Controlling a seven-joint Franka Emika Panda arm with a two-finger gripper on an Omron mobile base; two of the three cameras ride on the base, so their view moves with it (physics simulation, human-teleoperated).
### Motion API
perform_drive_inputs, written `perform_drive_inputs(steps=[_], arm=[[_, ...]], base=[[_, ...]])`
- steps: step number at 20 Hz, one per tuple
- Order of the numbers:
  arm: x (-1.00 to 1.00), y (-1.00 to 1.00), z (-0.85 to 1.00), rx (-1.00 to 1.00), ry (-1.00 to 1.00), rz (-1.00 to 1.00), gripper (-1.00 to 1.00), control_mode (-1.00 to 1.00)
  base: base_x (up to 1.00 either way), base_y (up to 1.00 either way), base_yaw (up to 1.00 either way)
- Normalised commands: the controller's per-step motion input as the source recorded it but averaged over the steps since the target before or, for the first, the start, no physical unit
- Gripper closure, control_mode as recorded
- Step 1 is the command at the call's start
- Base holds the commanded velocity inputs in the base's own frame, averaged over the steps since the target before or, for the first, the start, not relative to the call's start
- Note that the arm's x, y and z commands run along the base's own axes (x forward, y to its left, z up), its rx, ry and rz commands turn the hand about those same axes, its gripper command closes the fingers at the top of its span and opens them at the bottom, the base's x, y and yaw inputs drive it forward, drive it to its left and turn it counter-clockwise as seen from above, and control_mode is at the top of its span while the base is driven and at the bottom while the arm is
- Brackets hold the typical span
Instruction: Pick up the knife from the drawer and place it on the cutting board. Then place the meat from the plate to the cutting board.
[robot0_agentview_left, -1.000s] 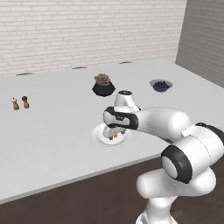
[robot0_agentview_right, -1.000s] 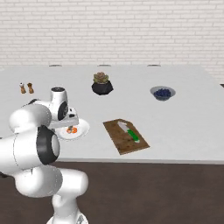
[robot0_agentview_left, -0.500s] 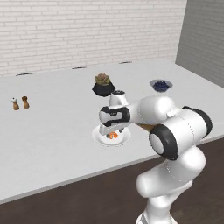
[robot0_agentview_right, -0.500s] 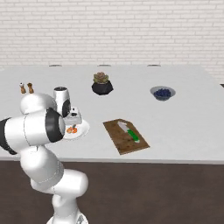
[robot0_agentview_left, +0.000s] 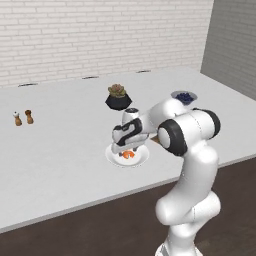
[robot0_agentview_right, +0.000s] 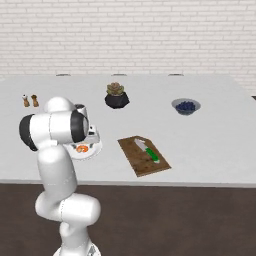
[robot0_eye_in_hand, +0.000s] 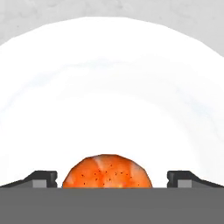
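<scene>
My arm bends forward and down, wrist pointing at the plate (robot0_agentview_left: 140, 159) near the surface's front edge. My end effector (robot0_eye_in_hand: 112, 178) hangs spread, fingertips either side of the meat (robot0_eye_in_hand: 107, 171), which lies on the plate.

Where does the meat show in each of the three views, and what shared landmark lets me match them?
Left base view: the meat lies mid-picture, just under the gripper.
Right base view: left of centre, beside the arm.
Hand view: bottom centre, between the fingertips.
Shared landmark: the plate beneath it.
</scene>
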Motion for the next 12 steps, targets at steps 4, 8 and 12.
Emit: perform_drive_inputs(steps=[4, 8, 12], arm=[[0.43, 0.03, -0.28, 0.0, 0.0, -0.01, -1.0, -1.0], [0.06, 0.0, -0.26, 0.0, 0.0, 0.0, -1.0, -1.0], [-0.05, -0.05, -0.06, 0.0, 0.0, 0.0, -1.0, -1.0]], base=[[0.0, 0.0, 0.0], [0.0, 0.0, 0.0], [0.0, 0.0, 0.0]])
